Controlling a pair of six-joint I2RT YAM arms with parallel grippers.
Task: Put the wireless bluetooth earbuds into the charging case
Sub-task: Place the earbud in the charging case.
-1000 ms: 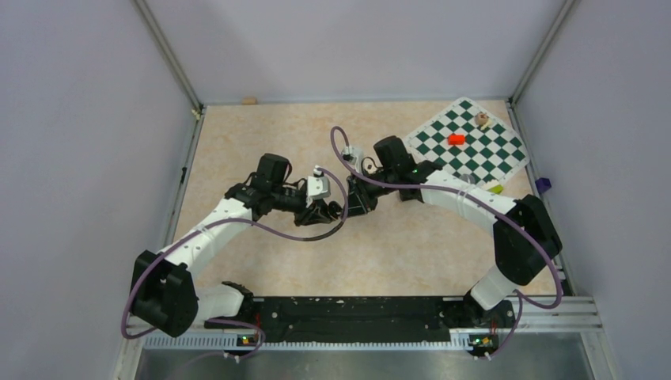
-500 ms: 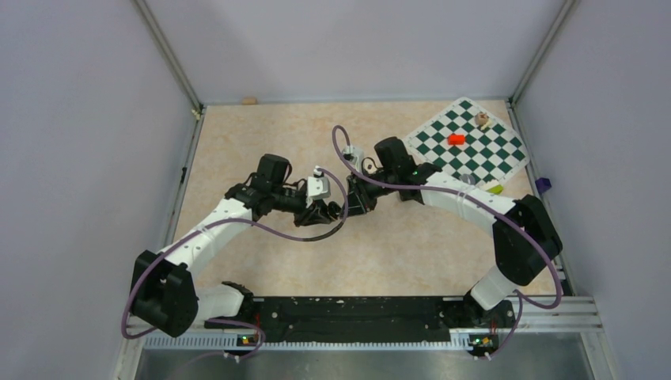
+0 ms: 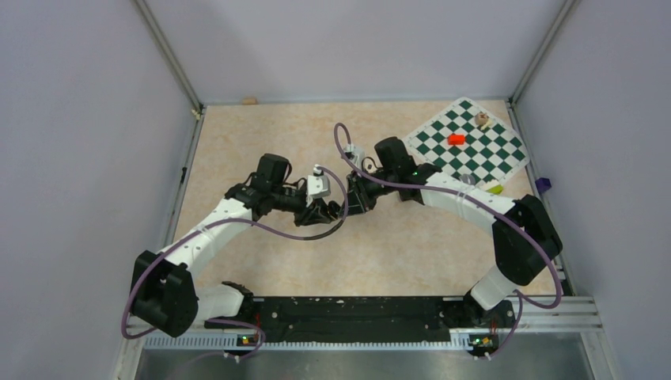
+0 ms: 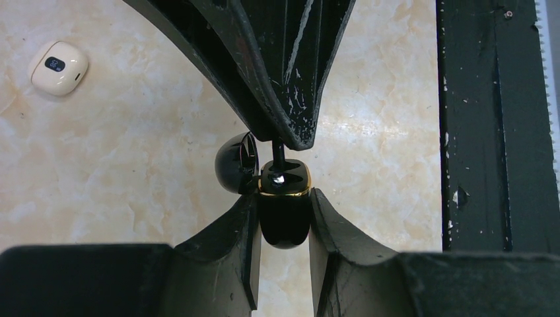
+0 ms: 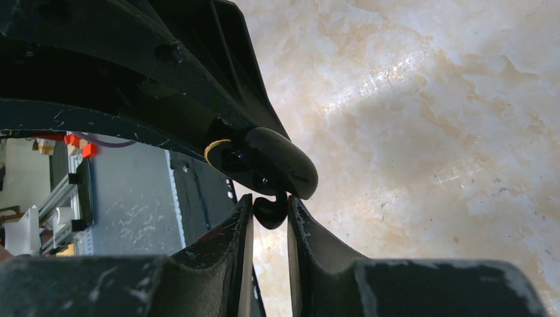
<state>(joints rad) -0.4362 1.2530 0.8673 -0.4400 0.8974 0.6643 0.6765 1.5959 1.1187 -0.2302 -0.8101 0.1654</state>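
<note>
Above the middle of the table, my left gripper point(image 4: 284, 198) is shut on the charging case point(image 4: 284, 221), a glossy black box with a gold rim. Its lid point(image 4: 232, 163) hangs open to the left. My right gripper point(image 5: 269, 201) is shut on one small black earbud point(image 5: 269, 211) and holds it at the case's open mouth, with its stem touching the opening. In the left wrist view the right gripper's fingertips point(image 4: 290, 132) come down onto the case from above. In the top view both grippers point(image 3: 345, 206) meet tip to tip and hide the case and bud.
A cream-coloured pod point(image 4: 58, 58) lies on the table beyond the grippers. A green and white chessboard point(image 3: 475, 154) at the back right carries a red piece point(image 3: 456, 139) and a brown piece point(image 3: 481, 119). The black base rail point(image 4: 495, 125) runs along the near edge.
Almost nothing differs. The right gripper has edged very slightly away from the left gripper, and both grips stay as they were.
</note>
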